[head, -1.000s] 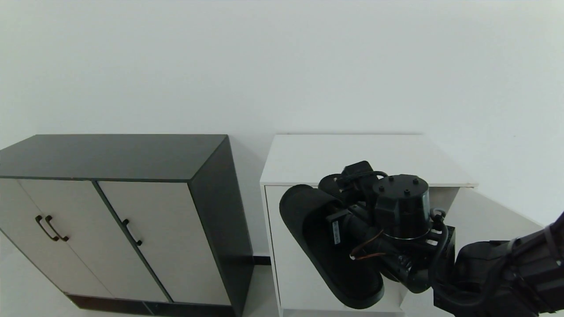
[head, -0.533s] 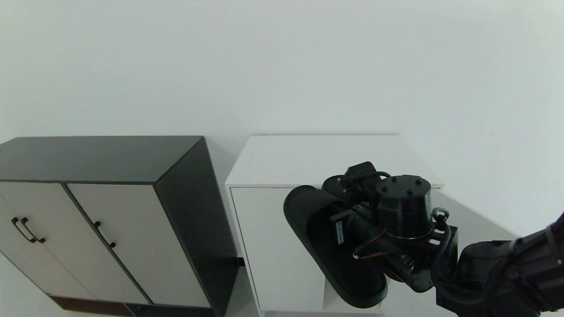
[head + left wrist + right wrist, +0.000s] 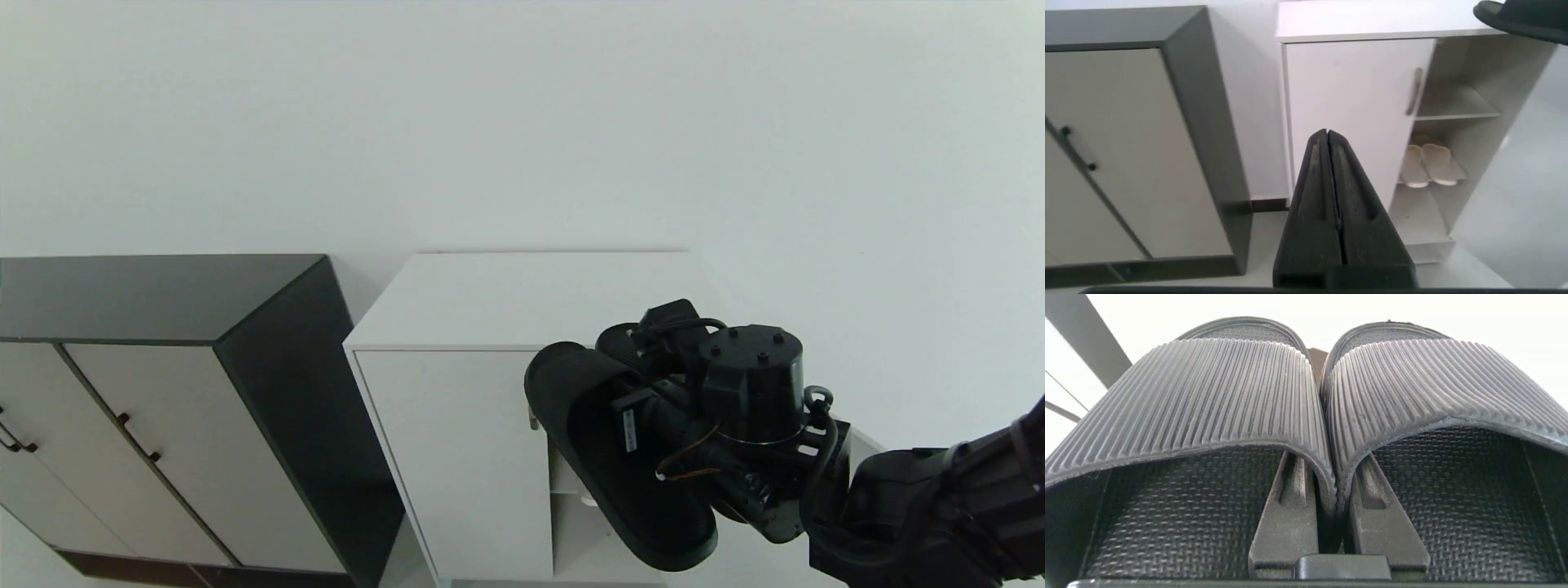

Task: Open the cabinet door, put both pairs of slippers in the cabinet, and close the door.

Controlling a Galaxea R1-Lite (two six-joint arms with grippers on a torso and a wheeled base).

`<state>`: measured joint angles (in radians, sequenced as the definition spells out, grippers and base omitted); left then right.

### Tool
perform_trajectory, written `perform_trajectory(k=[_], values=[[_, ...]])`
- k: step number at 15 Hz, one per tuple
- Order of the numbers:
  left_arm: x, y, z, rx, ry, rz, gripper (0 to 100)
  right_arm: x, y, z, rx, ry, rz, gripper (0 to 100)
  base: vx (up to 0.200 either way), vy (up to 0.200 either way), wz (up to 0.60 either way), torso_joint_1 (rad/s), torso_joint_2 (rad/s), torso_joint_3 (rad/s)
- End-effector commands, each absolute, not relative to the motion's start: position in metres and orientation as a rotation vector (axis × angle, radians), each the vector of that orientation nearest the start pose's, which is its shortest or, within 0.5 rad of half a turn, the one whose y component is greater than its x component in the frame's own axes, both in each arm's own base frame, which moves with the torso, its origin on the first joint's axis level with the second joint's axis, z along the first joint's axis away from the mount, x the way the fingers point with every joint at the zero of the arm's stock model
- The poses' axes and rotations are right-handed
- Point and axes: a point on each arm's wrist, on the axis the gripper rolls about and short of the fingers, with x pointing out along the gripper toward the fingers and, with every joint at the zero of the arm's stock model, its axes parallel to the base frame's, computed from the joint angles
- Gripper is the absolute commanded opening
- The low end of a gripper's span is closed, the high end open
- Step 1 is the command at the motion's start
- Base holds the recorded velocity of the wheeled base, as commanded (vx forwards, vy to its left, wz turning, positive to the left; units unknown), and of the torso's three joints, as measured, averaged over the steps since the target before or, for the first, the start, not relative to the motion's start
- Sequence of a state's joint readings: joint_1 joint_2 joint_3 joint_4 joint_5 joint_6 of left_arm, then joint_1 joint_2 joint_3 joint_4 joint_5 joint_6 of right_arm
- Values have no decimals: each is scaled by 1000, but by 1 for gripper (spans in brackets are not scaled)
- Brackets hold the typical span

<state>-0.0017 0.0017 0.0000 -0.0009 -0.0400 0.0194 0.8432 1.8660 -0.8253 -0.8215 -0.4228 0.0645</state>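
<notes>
**View swings right, black slippers carried toward the open cabinet**

The whole head view has shifted over the last second: the dark cabinet [image 3: 277, 392] and the white cabinet [image 3: 457, 441] have both slid toward the left of the picture, so it is the camera that moved, not the furniture; the right arm and its load sit at the same spot in the frame. The right gripper [image 3: 1324, 514] is clenched on the pair of black slippers [image 3: 620, 457], pinching their inner edges together, and holds them up in front of the white cabinet. The left gripper [image 3: 1328, 188] is closed on nothing. The cabinet's right half stands open; the white slippers [image 3: 1433, 163] already lie inside, below a bare upper shelf [image 3: 1458, 104]. Judged from this, the robot is lining up with the opening; what is left is to place the black pair and close the door.
</notes>
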Motion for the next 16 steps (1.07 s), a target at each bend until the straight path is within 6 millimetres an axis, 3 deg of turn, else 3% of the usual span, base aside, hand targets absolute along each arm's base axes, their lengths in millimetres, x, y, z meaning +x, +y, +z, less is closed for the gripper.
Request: perform_trajectory(k=[1,6,10,16], values=[[-23,-1,76,18,0,-41,0,232,247,152,-68,193,412,0,0,0,0,0,0,0],[-23,-1,76,18,0,-41,0,235,246,150,-65,195,409,0,0,0,0,0,0,0],[-23,-1,76,18,0,-41,0,220,234,145,-83,223,416,0,0,0,0,0,0,0],[-23,-1,76,20,0,-41,0,222,237,140,-94,231,418,0,0,0,0,0,0,0]])
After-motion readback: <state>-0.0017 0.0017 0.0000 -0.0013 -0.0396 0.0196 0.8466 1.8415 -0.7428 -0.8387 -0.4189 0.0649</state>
